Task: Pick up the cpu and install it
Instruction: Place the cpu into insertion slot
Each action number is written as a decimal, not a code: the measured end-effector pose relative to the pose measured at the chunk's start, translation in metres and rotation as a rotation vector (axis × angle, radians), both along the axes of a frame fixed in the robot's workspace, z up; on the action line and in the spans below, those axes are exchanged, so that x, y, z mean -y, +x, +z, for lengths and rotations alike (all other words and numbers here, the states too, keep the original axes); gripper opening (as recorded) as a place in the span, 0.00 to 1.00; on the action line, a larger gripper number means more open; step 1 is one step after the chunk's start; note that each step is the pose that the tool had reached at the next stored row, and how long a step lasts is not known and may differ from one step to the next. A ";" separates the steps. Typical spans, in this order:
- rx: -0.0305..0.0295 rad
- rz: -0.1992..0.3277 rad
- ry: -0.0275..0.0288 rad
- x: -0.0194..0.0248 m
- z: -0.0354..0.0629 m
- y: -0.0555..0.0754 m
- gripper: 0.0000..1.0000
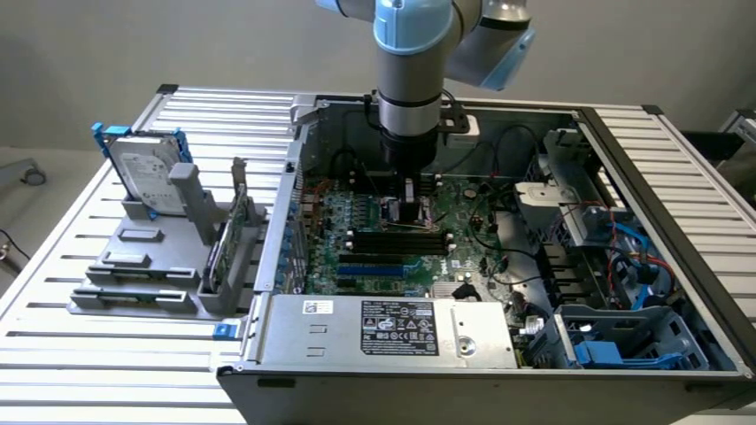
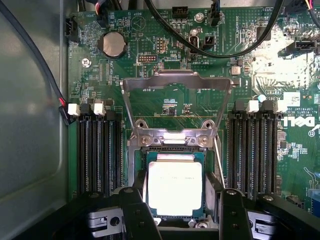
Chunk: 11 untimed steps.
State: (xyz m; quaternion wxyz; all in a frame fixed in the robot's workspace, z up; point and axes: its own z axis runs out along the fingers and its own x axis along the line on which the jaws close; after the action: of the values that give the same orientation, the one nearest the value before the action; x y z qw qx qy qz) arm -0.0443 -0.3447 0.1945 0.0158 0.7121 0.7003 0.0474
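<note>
Grey metal arm (image 1: 413, 80) reaches down into the open computer case (image 1: 473, 379), its gripper (image 1: 408, 188) low over the green motherboard (image 1: 473, 257). From the wrist, the cpu (image 2: 175, 187) lies flat in its socket (image 2: 172, 150) below the raised load plate (image 2: 177, 82), with the jaws spread wide on either side of it.
</note>
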 end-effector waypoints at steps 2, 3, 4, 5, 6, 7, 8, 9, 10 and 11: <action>0.0000 0.000 0.0001 -0.0002 -0.0002 0.000 0.55; 0.0001 0.000 0.0002 -0.0003 -0.0003 0.000 0.55; 0.0000 0.000 0.0001 -0.0005 -0.0003 0.000 0.55; 0.0000 0.000 0.0001 -0.0006 -0.0004 0.000 0.55; 0.0000 -0.001 0.0001 -0.0007 -0.0005 0.000 0.55; 0.0001 -0.001 0.0001 -0.0009 -0.0005 0.000 0.55; -0.0001 -0.001 0.0004 -0.0011 -0.0006 0.000 0.55; 0.0004 -0.002 0.0019 -0.0015 -0.0010 0.000 0.56; 0.0005 -0.002 0.0014 -0.0015 -0.0010 0.000 0.56; 0.0003 -0.002 0.0008 -0.0015 -0.0009 0.000 0.62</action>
State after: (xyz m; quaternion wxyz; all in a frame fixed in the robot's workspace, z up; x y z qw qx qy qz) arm -0.0443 -0.3432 0.1936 0.0157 0.7130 0.6994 0.0477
